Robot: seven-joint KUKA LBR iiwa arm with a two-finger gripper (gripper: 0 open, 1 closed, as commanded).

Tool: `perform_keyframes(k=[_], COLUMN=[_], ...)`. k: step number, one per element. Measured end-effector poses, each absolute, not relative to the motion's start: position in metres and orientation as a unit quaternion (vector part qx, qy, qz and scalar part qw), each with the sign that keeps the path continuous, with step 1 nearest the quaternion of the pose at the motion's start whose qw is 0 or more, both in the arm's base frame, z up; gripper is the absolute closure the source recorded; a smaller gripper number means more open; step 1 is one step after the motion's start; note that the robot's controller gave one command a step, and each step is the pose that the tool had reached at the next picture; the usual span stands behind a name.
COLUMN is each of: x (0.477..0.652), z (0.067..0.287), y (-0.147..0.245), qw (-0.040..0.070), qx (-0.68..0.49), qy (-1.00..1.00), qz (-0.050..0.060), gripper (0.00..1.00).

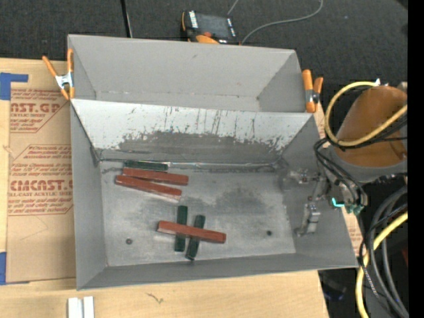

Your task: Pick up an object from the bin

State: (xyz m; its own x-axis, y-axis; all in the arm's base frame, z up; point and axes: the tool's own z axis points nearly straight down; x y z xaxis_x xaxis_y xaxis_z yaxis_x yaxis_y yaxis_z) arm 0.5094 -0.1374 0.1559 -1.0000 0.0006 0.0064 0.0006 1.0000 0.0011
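Over the right slope of the bin (pixel 199 78) hangs the tool (pixel 309 218).

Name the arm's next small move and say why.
Probably slide the gripper toward the view's left across the bin. It sits by the right wall with nothing under it, and the nearest thing is the red-brown bar lying across two dark green bars near the front. The other bars lie farther left.

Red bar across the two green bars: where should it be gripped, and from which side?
I'd take the red bar by its right end, from above, closing across its narrow width: it lies on top, and that end juts clear of the green bars, nearest the hand.
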Motion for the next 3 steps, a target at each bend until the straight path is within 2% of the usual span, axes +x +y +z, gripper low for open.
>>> perform_keyframes(k=[1,2,3], x=[0.509,0.488,0.488], z=[0.123,0.068,0.070], y=[-0.029,0.035,0.032], qw=[0.001,-0.002,-0.001], qx=[0.035,0.075,0.073], qy=[-0.999,-0.997,-0.997], qz=[-0.002,-0.001,0.000], gripper=[0.00,0.00,1.00])
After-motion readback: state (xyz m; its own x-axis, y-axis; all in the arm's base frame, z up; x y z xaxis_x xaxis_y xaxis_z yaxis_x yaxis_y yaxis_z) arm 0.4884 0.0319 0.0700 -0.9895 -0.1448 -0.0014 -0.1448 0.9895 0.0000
